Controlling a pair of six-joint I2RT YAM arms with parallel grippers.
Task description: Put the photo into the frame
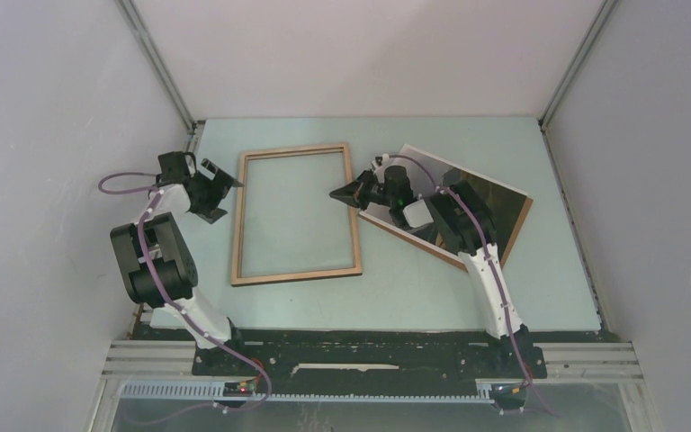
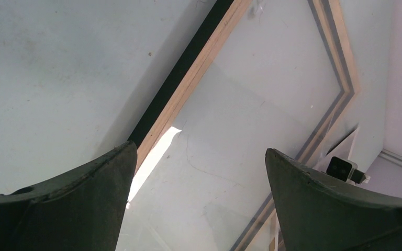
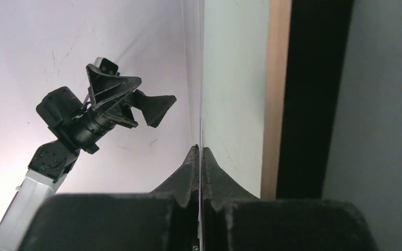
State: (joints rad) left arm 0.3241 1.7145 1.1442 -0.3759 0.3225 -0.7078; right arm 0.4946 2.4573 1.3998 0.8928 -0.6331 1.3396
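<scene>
Light tan wooden rectangular frame (image 1: 237,216) lies flat on pale green bench (image 1: 414,288), centre-left. Glossy dark landscape photo with white border (image 1: 501,202) lies skewed on the bench just right of the frame, partly under the right arm, not in the frame. Left claw (image 2: 199,150) released, jaws wide, at the frame's left rail. Right claw (image 3: 199,149) clenched beside the frame's right rail. A thin edge-on line runs from its tips; cannot tell what it is.

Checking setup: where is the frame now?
Top view: the frame lies flat, left of centre, between the left end effector and the right end effector.
</scene>
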